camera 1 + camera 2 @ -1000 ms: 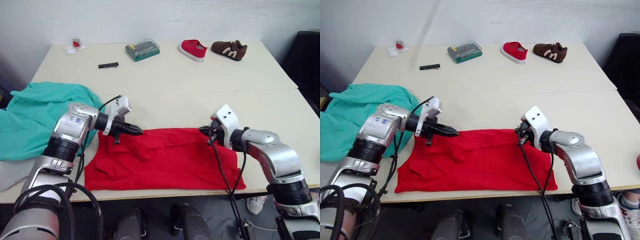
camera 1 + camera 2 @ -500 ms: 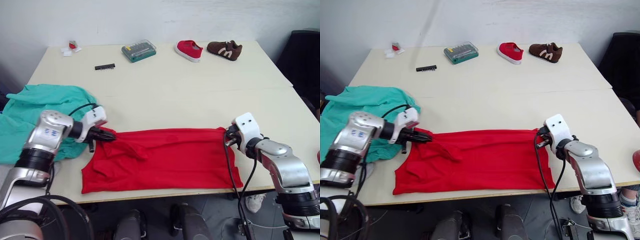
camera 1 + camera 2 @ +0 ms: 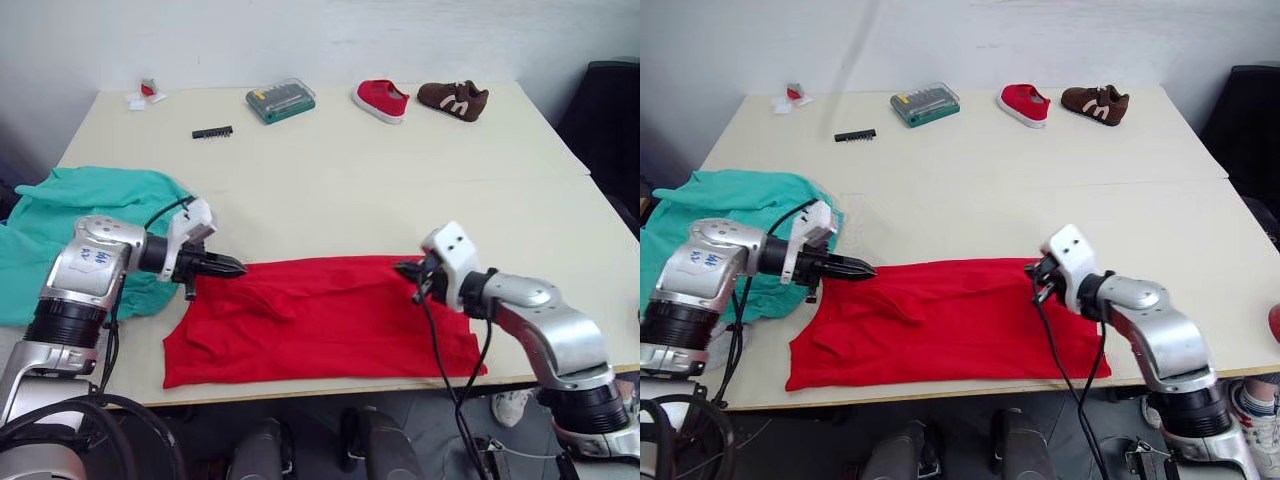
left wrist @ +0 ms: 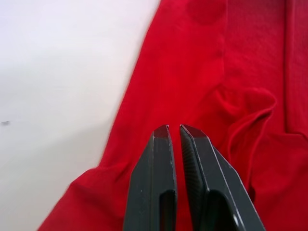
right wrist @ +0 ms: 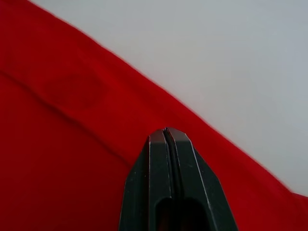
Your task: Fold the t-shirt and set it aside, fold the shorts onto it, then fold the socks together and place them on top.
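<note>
The red t-shirt lies flat and wrinkled along the table's front edge. My left gripper is shut at the shirt's far left corner. In the left wrist view its fingertips hover just over the red fabric with nothing seen between them. My right gripper is shut over the shirt's far edge, right of the middle, and its closed tip sits above red cloth. The teal shorts lie bunched at the table's left, behind my left arm. A pale grey patch, maybe the socks, shows at the front left corner.
At the table's far side sit a green bit case, a red shoe, a brown shoe, a black strip and a small red and white item. A dark chair stands at the right.
Both grippers spread out to the shirt's far corners, then came back inward. The right one moved well left along the far edge and the left one slightly right. The shirt stayed flat.
</note>
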{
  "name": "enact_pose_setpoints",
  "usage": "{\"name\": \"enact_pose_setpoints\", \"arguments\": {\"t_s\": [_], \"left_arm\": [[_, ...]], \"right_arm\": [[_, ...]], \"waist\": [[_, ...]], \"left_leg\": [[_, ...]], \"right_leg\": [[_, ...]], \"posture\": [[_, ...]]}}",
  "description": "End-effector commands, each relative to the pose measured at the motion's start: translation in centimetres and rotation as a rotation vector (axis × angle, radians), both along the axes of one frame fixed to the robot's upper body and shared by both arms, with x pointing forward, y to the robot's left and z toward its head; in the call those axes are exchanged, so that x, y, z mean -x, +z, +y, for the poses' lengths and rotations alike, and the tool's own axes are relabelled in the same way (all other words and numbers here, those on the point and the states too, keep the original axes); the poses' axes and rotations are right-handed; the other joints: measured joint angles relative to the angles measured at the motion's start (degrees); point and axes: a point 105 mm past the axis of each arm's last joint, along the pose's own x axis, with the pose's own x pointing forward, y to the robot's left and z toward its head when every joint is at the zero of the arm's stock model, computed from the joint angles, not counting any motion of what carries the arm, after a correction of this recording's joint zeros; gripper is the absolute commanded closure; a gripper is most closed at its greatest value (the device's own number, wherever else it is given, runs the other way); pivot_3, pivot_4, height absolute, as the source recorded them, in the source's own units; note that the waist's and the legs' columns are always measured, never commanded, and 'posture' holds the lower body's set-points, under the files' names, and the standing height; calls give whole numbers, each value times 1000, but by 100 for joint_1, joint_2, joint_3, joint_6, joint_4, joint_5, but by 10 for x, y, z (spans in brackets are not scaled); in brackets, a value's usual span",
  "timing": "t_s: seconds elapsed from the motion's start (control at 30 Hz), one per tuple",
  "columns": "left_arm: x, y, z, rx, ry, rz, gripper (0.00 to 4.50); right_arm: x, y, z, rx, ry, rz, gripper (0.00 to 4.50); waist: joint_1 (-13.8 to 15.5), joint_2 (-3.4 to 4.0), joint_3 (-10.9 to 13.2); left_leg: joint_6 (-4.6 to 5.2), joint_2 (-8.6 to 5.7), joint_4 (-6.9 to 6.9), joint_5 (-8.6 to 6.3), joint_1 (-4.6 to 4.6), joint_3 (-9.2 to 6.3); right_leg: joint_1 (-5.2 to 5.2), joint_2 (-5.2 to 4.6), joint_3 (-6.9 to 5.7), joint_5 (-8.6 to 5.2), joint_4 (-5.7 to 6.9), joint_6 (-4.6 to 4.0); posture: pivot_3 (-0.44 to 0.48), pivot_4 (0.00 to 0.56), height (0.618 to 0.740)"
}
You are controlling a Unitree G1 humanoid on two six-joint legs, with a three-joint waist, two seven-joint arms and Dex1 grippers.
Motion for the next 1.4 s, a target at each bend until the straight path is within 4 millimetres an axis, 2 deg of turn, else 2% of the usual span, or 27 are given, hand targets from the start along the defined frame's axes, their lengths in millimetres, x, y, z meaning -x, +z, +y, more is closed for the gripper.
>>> {"name": "enact_pose_setpoints", "arguments": {"t_s": [0.03,0.13,0.23,0.27,0.33,0.4,0.5,0.53,0.6,0.7,0.77,0.83,0.97,1.03,1.1,1.17,1.33,1.4], "left_arm": [[11,-19,5,-75,-49,36,4160],[29,-26,15,-129,-109,87,4160],[58,-18,25,-132,-211,169,4160],[62,-14,28,-128,-219,178,4160],[53,-5,32,-108,-171,139,4160],[30,3,32,-81,-78,52,4160],[-3,20,21,5,43,-54,4160],[-11,27,12,56,64,-71,4160],[-18,35,-3,122,70,-73,4160],[-19,23,-18,92,47,-46,4160],[-19,2,-14,-4,46,-19,4160],[-23,-17,-2,-108,59,-30,4160],[-38,-29,29,-245,147,-108,4160],[-41,-28,45,-256,190,-129,4160],[-41,-18,53,-201,206,-146,4160],[-39,-7,52,-124,191,-165,4160],[-19,43,27,198,73,-186,4160],[-9,57,17,255,26,-210,4160]], "right_arm": [[-12,-6,-4,38,-43,-12,4500],[-17,-11,-9,57,-71,-6,4500],[-17,-10,-15,58,-95,-8,4500],[-17,-10,-17,55,-102,-8,4500],[-15,-9,-20,54,-110,-12,4500],[-14,-6,-20,54,-115,-31,4500],[-14,5,-15,14,-114,-66,4500],[-15,9,-11,3,-103,-80,4500],[-16,13,-3,-9,-83,-92,4500],[-22,9,5,8,-78,-88,4500],[-26,-1,1,35,-102,-55,4500],[-29,-12,-14,87,-161,-36,4500],[-27,-15,-47,149,-265,-43,4500],[-22,-15,-69,167,-327,-40,4500],[-13,-11,-84,163,-361,-33,4500],[-8,-6,-90,151,-368,-44,4500],[-1,31,-73,57,-250,-142,4500],[3,41,-66,72,-174,-164,4500]], "waist": [[-12,0,0],[-10,0,0],[-35,0,0],[-27,1,0],[15,0,1],[71,0,1],[148,0,1],[154,0,1],[147,0,1],[79,0,1],[9,0,1],[-4,0,1],[11,-6,-4],[23,-7,-6],[22,-8,-7],[21,-9,-7],[-12,-5,-2],[6,-4,-1]], "left_leg": [[0,0,0,0,0,1],[-2,2,0,-1,-1,-1],[-7,4,-6,-4,3,1],[-9,7,-9,-5,4,1],[-12,8,-9,-5,4,-1],[-11,4,-7,-5,0,-13],[0,-2,-1,-4,-7,-17],[3,-4,0,-4,-8,-16],[6,-5,0,-4,-10,-14],[3,-2,1,-3,-9,-2],[1,1,-2,-1,-8,-2],[-3,2,-5,-1,-7,0],[-6,3,-2,1,6,1],[-3,1,-3,-1,13,-1],[-1,0,-4,-4,14,-3],[-1,1,-5,-5,13,-4],[-7,8,-7,-4,-1,-2],[-9,8,-6,-3,-3,-4]], "right_leg": [[-1,0,0,0,0,0],[-3,0,-2,-2,-1,-3],[-4,-1,1,-6,-1,-11],[-5,0,0,-8,-3,-14],[-5,0,-3,-12,-2,-20],[-4,-2,-6,-12,-2,-20],[-3,-7,-6,-5,-2,-13],[-2,-9,-6,-2,-2,-9],[-2,-8,-6,1,-2,-4],[-3,-2,-5,0,-2,-2],[-3,1,-6,-1,-3,-1],[-4,5,-7,-2,-3,-2],[2,1,-5,-4,-2,-4],[7,-7,-3,-3,0,-5],[8,-11,-3,-3,0,-5],[7,-11,-4,-3,1,-5],[-7,-1,-6,-4,1,-8],[-8,0,-7,-5,1,-9]], "posture": [[0,150,740],[0,150,740],[0,150,740],[0,150,740],[0,150,740],[0,150,740],[0,150,740],[0,150,740],[0,150,740],[0,150,740],[0,150,740],[0,150,740],[0,150,740],[0,150,740],[0,150,740],[0,150,740],[0,150,740],[0,150,740]]}}
